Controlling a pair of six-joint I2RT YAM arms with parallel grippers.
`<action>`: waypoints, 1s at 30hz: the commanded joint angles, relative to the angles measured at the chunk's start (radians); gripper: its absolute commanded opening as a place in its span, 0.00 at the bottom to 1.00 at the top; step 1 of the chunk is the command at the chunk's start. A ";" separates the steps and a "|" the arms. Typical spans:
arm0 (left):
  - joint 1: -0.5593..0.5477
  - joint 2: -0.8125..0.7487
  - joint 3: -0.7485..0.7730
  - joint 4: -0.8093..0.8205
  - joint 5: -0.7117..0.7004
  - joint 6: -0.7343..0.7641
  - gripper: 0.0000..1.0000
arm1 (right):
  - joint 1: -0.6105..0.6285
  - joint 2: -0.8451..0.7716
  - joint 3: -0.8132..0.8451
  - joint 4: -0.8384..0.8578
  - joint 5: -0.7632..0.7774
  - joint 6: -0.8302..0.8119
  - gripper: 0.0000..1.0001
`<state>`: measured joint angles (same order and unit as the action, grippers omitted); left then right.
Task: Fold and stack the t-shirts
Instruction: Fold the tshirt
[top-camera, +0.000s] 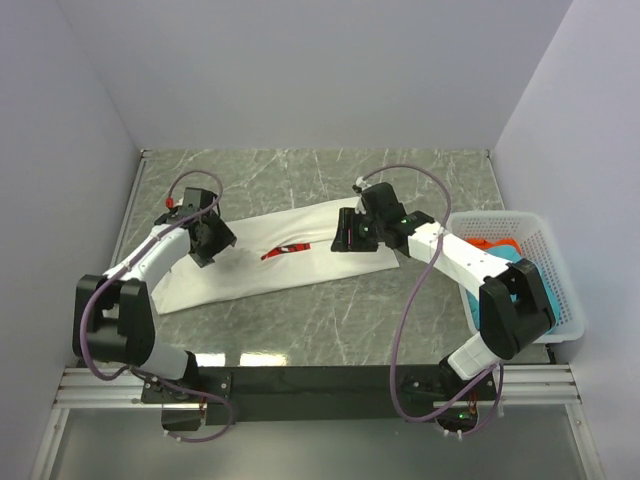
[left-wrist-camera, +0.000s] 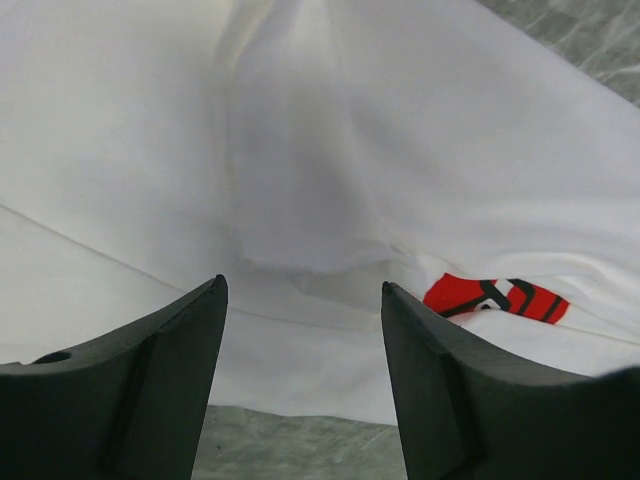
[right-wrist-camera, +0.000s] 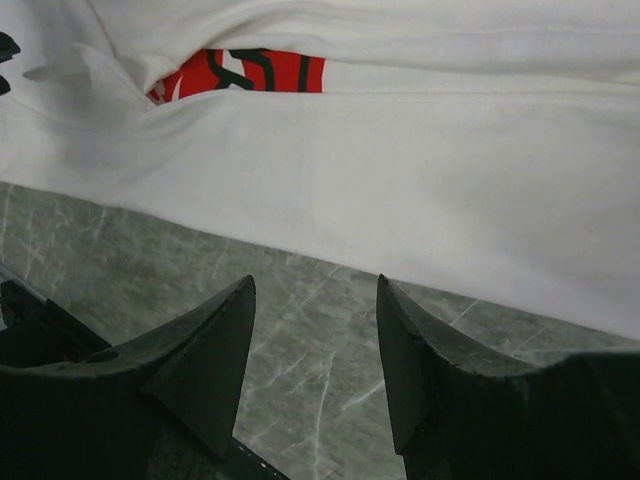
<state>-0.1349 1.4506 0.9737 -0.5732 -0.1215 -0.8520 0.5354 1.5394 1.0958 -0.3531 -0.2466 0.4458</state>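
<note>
A white cloth t-shirt with a red print lies in a long band at the middle of the grey marble-patterned table, running from 8 o'clock to 2 o'clock. The left gripper hangs over its 9 o'clock part with its jaws spread and nothing between them; a raised fold of cloth sits at 12 o'clock from its fingertips. The right gripper, also spread and holding nothing, is at the band's 3 o'clock end, over bare table with the shirt's edge just beyond at 12 o'clock.

There are three shirts. One teal cloth shirt and one red-orange cloth shirt lie in the single white plastic mesh basket at the table's 3 o'clock edge, partly hidden by the right arm, so their folding is unclear.
</note>
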 joint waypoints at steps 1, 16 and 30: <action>0.003 0.042 -0.015 0.021 -0.020 -0.013 0.68 | 0.002 -0.032 -0.028 0.014 0.010 -0.019 0.59; 0.001 0.137 0.020 0.067 -0.018 -0.033 0.36 | 0.001 -0.032 -0.062 0.031 -0.005 -0.025 0.58; -0.060 0.229 0.232 0.062 -0.087 0.076 0.01 | 0.000 -0.027 -0.077 0.028 0.001 -0.033 0.58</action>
<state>-0.1753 1.6535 1.1069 -0.5354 -0.1661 -0.8303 0.5354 1.5394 1.0241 -0.3447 -0.2523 0.4278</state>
